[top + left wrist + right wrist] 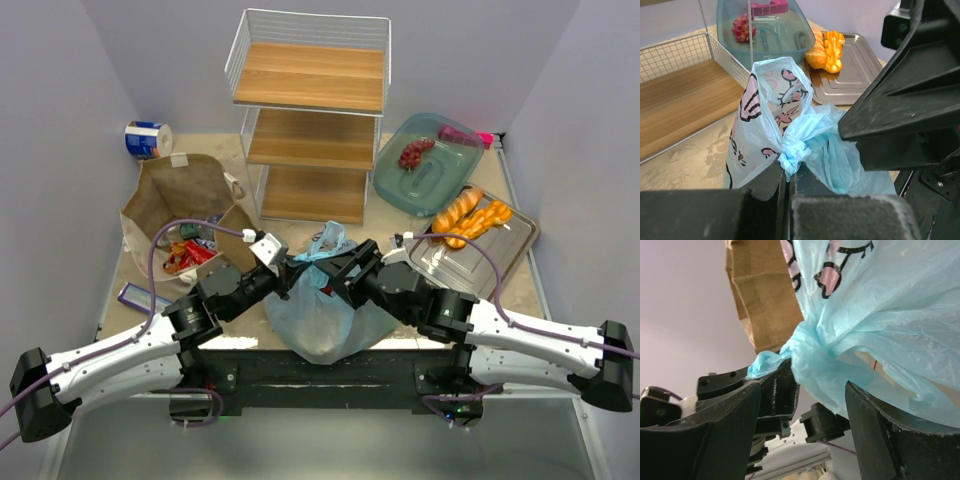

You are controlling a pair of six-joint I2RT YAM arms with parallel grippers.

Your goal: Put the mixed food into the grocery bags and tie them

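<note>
The light-blue plastic bag (325, 310) with printed figures stands full at the table's near middle. Its top is twisted into a knot (792, 150). My left gripper (786, 172) is shut on the knot's tail; in the top view it (292, 274) is at the bag's left. My right gripper (802, 386) is open, its jaws on either side of the bag's bunched neck (815, 360); in the top view it (338, 272) is at the bag's right. The brown paper bag (185, 195) stands open at the left with red packets (190, 255) inside. Orange-brown breads (472, 215) lie on a silver tray (510, 250).
A wire rack with wooden shelves (310, 110) stands behind the bags. A teal see-through dish (430, 175) at the back right holds a red knobbly item (415, 152). A blue-and-white roll (148, 138) lies at the back left, and a purple bar (135, 295) at the left edge.
</note>
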